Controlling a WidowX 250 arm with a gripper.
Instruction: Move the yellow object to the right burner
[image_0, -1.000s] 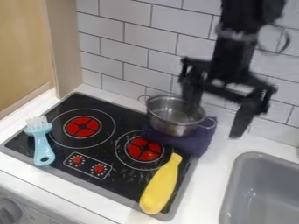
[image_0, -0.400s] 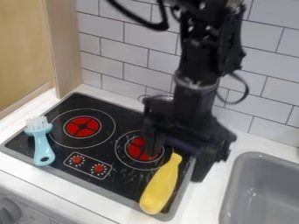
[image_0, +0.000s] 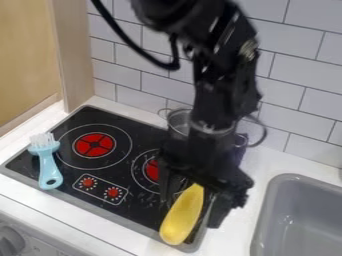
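Camera view: tool (image_0: 190, 210), spread wide, one finger each side of yellow object (image_0: 179, 221), nothing gripped. Yellow object: on stove (image_0: 137, 212), along right edge, broad end at near right corner. Brush (image_0: 48, 165): stove's left edge.

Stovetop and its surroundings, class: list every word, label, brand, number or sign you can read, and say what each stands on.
No word, label, brand, number or sign can be read.
Control panel: white marks around the left knob and right knob, too small to read.
Yellow object: no print seen.
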